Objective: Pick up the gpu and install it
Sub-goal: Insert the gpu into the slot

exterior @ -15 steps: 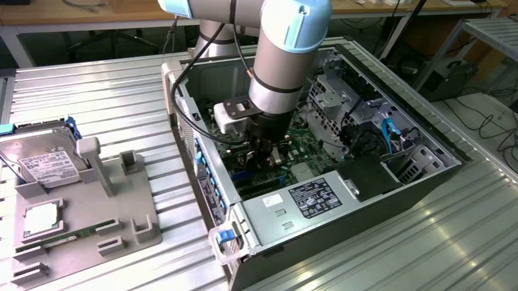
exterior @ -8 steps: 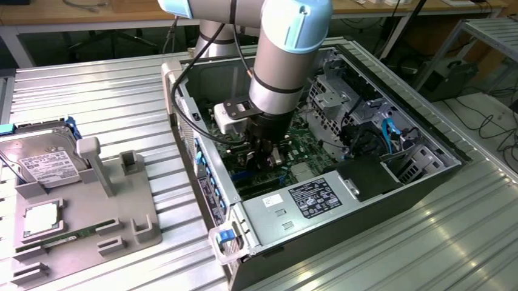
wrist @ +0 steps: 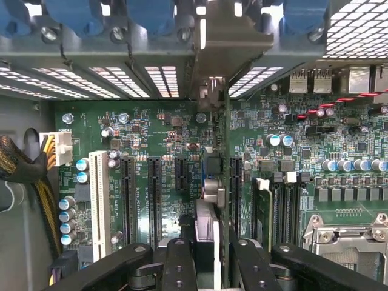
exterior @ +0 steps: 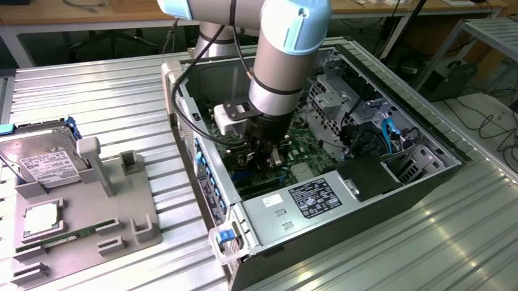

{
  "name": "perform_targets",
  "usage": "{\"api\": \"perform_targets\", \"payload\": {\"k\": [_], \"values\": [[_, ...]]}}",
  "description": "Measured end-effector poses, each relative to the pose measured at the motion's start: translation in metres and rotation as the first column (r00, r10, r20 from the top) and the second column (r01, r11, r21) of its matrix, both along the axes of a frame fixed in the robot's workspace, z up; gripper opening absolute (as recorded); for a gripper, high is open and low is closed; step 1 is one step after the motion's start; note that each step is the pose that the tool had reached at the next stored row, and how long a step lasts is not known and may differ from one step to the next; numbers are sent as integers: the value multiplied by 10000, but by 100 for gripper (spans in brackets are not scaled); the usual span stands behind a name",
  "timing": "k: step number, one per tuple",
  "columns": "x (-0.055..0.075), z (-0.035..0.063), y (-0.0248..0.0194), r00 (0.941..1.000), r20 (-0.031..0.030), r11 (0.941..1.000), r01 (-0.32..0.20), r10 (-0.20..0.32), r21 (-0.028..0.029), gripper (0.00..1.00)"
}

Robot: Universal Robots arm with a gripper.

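The gpu (wrist: pixel 208 233) appears edge-on in the wrist view as a thin upright card between my fingers (wrist: pixel 179 267). Its metal bracket end (wrist: pixel 213 91) reaches the case's rear slot openings. My gripper (wrist: pixel 209 270) is shut on the gpu, which stands over the green motherboard (wrist: pixel 170 130) between two black expansion slots (wrist: pixel 154 194). Whether its edge sits in a slot is hidden. In the exterior view my gripper (exterior: pixel 263 162) is deep inside the open computer case (exterior: pixel 421 142), just above the motherboard (exterior: pixel 304 151), with the card (exterior: pixel 275 159) partly visible below the wrist.
A grey fixture tray (exterior: pixel 121 212) at the exterior view's left holds a silver hard drive (exterior: pixel 40 157), a square processor (exterior: pixel 39 219) and a green memory stick (exterior: pixel 69 237). Inside the case are the power supply (exterior: pixel 312 200), drive cages (exterior: pixel 340 97), cables (wrist: pixel 24 163) and memory slots (wrist: pixel 285 206).
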State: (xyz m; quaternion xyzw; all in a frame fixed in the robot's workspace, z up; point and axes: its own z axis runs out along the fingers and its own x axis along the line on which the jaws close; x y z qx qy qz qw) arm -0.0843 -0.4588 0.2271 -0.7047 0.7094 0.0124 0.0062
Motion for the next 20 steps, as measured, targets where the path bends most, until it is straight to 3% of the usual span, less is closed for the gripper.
{"api": "perform_targets", "payload": {"k": [5, 8, 20], "values": [[-2, -37, -4, 10000, -3, 10000, 0, 0, 5, 28], [0, -42, -1, 10000, 2, 10000, 0, 0, 37, 28], [1, 14, 0, 10000, 7, 10000, 0, 0, 63, 28]]}}
